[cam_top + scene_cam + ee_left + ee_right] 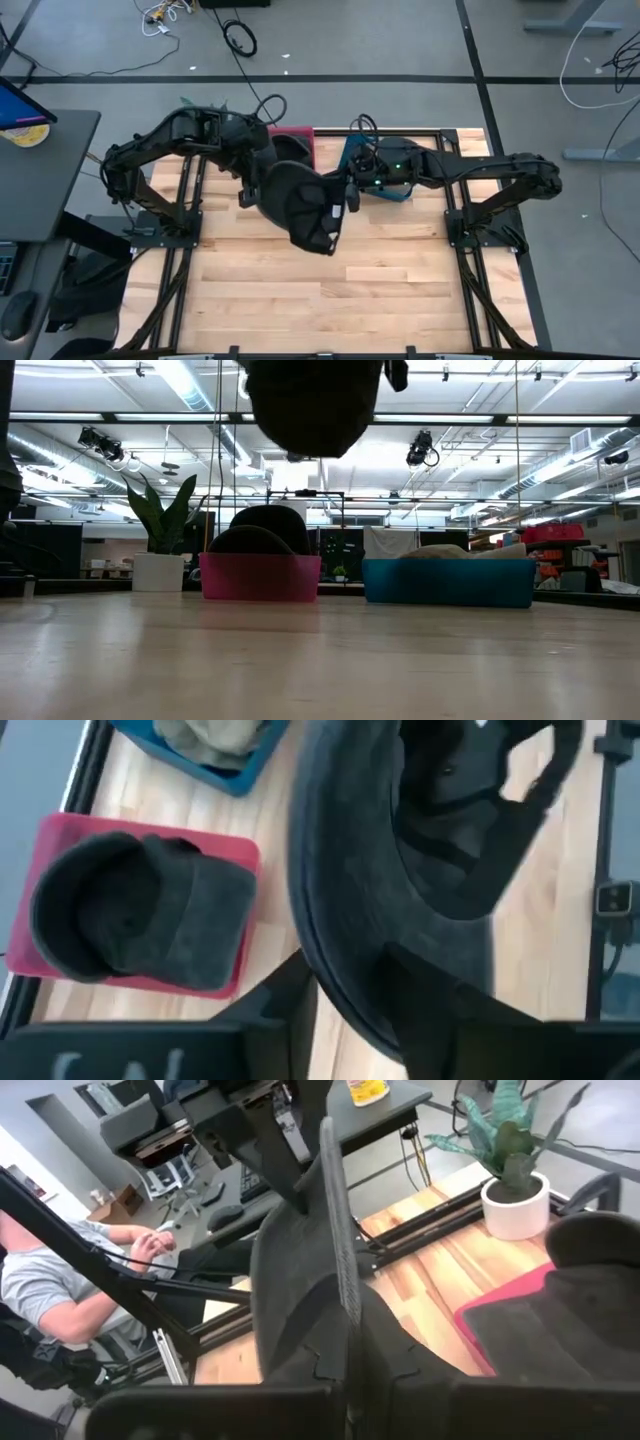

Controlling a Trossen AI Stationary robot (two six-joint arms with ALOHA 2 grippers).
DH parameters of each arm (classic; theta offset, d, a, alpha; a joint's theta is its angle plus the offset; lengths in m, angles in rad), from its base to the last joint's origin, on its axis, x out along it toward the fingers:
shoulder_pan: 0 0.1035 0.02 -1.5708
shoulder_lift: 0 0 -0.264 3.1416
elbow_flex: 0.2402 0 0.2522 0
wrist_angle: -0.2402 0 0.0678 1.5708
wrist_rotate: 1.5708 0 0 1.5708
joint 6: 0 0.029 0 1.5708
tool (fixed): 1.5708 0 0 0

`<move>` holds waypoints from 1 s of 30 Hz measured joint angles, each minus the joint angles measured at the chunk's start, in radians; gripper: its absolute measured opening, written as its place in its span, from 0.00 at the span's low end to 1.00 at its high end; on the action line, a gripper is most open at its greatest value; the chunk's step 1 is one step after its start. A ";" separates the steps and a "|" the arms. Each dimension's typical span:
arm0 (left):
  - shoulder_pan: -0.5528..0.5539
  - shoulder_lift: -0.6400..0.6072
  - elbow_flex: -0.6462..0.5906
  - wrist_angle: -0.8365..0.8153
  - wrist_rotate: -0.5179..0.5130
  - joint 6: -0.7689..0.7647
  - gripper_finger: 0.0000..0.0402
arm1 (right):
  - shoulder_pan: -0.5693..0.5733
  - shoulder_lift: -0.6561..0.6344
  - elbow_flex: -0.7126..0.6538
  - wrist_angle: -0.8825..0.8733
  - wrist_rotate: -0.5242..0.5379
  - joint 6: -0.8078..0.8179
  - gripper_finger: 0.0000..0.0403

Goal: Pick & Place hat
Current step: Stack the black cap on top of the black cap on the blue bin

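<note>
A black hat (pixel 300 200) hangs high over the middle of the table, between my two grippers; the low view shows it (pixel 310 405) well clear of the wood. My right gripper (pixel 345 1350) reaches in from the table's right and is shut on it. My left gripper (pixel 350 990) comes from the left, slanting down, and its fingers stand apart on either side of the hat's brim (pixel 340 920). A second dark hat (pixel 130 910) lies in the pink bin (pixel 300 135) at the far edge. A tan hat (pixel 215 735) lies in the blue bin (pixel 352 150) beside it. My left gripper has the brim's edge (pixel 355 1005) between its parted fingers, coming from above at a slant; whether either finger touches the brim I cannot tell. My right gripper pinches a thin edge of the hat (pixel 345 1315) between its two fingers, coming nearly level from the table's right. The edge runs up from the fingers, seen edge-on. The hat is lifted clear of the table.
The pink bin (pixel 260 577) and the blue bin (pixel 447 582) stand side by side at the far edge. A potted plant (pixel 510 1170) stands beyond the far left corner, and a person (pixel 60 1300) sits past the table. Bare wood (pixel 320 290) fills the near half.
</note>
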 joint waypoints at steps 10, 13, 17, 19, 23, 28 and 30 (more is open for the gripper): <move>0.009 -0.026 0.001 0.213 0.019 -0.094 0.44 | 0.000 -0.064 0.000 0.026 0.061 -0.017 0.01; 0.030 -0.025 0.001 0.265 0.073 -0.144 0.45 | 0.000 -0.066 0.000 0.044 0.077 -0.024 0.01; 0.058 -0.023 0.001 0.329 0.130 -0.175 0.42 | 0.001 -0.068 0.000 0.054 0.093 -0.038 0.01; 0.069 -0.028 0.001 0.347 0.140 -0.180 0.36 | 0.001 -0.068 0.000 0.053 0.104 -0.049 0.01; 0.085 -0.037 -0.001 0.338 0.145 -0.183 0.19 | 0.001 -0.067 0.000 0.051 0.111 -0.056 0.01; 0.089 -0.043 0.000 0.335 0.143 -0.165 0.04 | 0.001 -0.067 0.001 0.056 0.110 -0.059 0.02; 0.089 -0.043 0.000 0.332 0.142 -0.152 0.03 | 0.000 -0.067 0.001 0.058 0.101 -0.054 0.07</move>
